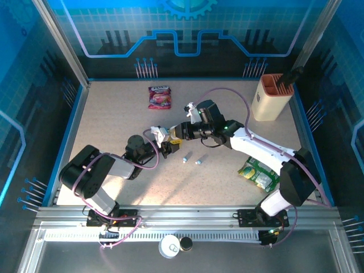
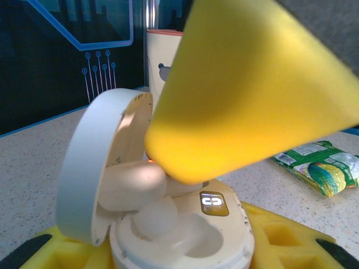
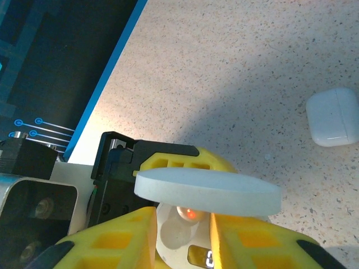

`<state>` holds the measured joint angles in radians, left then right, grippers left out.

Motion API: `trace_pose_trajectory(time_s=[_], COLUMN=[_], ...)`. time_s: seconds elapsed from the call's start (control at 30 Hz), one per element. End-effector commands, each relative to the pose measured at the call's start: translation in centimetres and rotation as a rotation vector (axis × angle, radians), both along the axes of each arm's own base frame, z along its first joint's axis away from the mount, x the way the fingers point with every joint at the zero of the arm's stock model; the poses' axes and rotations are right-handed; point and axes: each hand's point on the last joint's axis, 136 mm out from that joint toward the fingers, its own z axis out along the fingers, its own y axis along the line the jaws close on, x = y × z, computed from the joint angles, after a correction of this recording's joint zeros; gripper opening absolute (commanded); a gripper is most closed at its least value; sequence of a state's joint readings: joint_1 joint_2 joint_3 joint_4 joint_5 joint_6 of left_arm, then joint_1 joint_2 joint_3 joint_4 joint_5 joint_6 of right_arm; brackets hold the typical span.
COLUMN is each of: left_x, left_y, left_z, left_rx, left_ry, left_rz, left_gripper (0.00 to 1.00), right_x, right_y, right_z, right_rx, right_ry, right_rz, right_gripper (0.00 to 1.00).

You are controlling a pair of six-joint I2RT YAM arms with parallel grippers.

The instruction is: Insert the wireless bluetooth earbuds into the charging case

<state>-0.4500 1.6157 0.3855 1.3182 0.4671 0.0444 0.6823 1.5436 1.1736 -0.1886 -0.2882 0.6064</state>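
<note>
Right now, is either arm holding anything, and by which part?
The left tool grips the open white charging case by its base. The right tool holds nothing.

odds and ends around the speckled desk [image 1: 108, 131]
a pink snack packet [image 1: 160, 96] lies flat near the far edge, a little left of the middle. in the far right corner a cream holder [image 1: 267, 102] with an orange rim stands upright, a dark handle [image 1: 292, 76] poking out of its top. a green crinkly packet [image 1: 259, 172] lies flat towards the near right corner, well apart from the holder. the desk top is pale and flecked, with a blue border down its sides. off the desk, on the grey ledge [image 1: 307, 256] in front of the near edge, a white round disc [image 1: 169, 246] sits just beside a smaller black round thing [image 1: 185, 244]. blue printed panels [image 1: 182, 28] wall in the back and sides.
</note>
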Motion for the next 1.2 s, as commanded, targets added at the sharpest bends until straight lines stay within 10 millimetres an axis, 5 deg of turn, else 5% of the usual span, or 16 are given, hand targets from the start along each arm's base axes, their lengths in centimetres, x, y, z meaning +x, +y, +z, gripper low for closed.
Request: trace_pose_trajectory(time_s=[0.0,0.7,1.17], left_x=[-0.1,0.1,1.2], left_y=[-0.7,-0.6,-0.4], left_z=[3.0,2.6,2.3], left_rx=[-0.04,-0.023,-0.033], left_ry=[-0.122,-0.131,-0.103], left_rz=[-0.034,-0.022,0.023], left_gripper=[0.18,0.18,0.18], right_x=[-0.3,-0.1,-1.3], right_y=[0.4,0.6,0.6], right_z=[-1.1,-2.8,-0.9], right_rx=[-0.044,-0.119,-0.054], right_ry=[0.032,0.087,0.052], right_rz=[0.003,-0.025,0.004], right_gripper=[0.28,0.23,0.2])
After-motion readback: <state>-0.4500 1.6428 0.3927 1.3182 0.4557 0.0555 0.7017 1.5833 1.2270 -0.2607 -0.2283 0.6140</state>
